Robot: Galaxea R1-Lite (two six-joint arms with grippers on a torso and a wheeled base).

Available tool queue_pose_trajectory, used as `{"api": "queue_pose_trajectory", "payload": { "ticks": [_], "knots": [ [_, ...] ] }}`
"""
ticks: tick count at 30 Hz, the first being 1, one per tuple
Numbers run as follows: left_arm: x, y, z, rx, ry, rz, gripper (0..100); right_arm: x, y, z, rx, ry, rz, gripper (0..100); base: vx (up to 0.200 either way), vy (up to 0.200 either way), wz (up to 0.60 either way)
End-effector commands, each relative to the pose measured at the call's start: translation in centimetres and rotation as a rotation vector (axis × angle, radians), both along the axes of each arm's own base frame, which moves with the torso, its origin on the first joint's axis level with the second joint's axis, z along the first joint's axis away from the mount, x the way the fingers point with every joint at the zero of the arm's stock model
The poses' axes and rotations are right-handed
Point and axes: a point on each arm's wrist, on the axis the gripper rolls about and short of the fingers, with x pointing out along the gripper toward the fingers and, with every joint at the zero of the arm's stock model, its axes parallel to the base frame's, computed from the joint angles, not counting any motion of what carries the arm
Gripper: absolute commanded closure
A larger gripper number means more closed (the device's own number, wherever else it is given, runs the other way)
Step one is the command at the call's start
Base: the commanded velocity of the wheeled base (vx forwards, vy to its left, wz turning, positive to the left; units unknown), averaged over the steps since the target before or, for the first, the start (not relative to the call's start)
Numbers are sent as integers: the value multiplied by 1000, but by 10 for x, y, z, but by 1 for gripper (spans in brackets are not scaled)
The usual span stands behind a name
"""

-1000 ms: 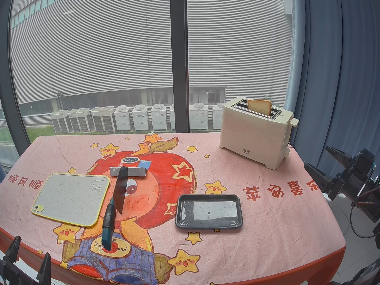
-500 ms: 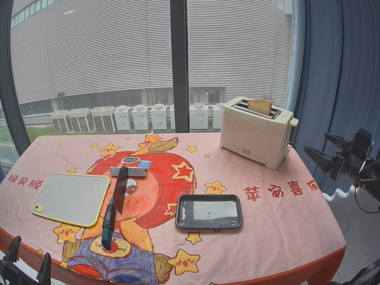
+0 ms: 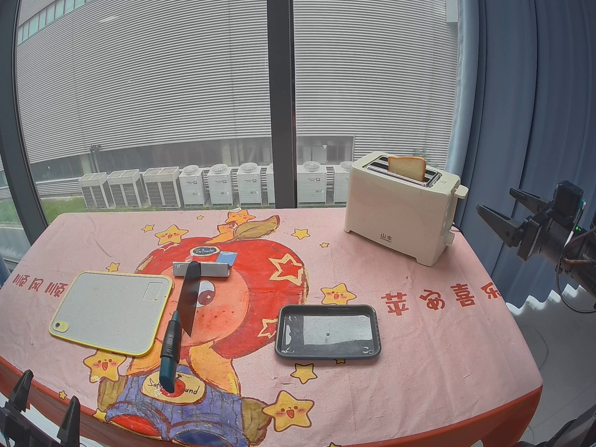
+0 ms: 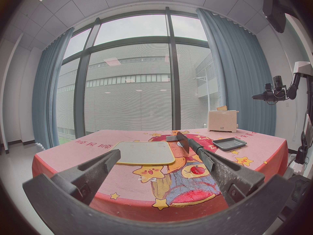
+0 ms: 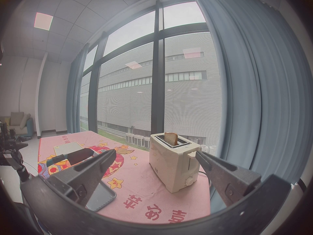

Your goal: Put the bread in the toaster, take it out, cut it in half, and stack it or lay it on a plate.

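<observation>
- The pink cartoon-printed tablecloth [image 3: 434, 343] is carrying every task item.
- The cream two-slot toaster [image 3: 400, 209] is standing at the far right corner.
- The grey yellow-rimmed cutting board [image 3: 108, 311] is lying at the near left.
- The black rectangular plate [image 3: 285, 330] is lying front of centre.
- The right gripper [image 3: 494, 198], spread wide and empty, is hovering off the table's right edge, near the toaster but apart.
- The left gripper [image 3: 49, 387], wide and empty, is being cut off at the near-left edge.
- The teal-handled dark knife [image 3: 177, 324] is lying beside the board.
- The tan bread slice [image 3: 407, 167] is standing in the toaster, its lower part being hidden.
</observation>
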Motion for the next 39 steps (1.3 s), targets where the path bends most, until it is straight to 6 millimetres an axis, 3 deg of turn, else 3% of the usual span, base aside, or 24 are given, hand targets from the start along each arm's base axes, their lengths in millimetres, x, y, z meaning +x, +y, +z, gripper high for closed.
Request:
{"api": "queue_pose_trajectory", "payload": {
  "ticks": [1, 16, 30, 39],
  "knots": [
    [0, 0, -5, 0, 1, 0, 0, 7, 1, -5, -4, 21, 1, 0, 0, 0, 0],
    [0, 0, -5, 0, 1, 0, 0, 51, 2, -5, -8, 30, -24, 0, 0, 0, 0],
    [0, 0, -5, 0, 1, 0, 0, 70, 2, 0, -4, 10, -34, 0, 0, 0, 0],
    [0, 0, -5, 0, 1, 0, 0, 80, 6, -9, -23, 72, -26, 0, 0, 0, 0]
  ]
}}
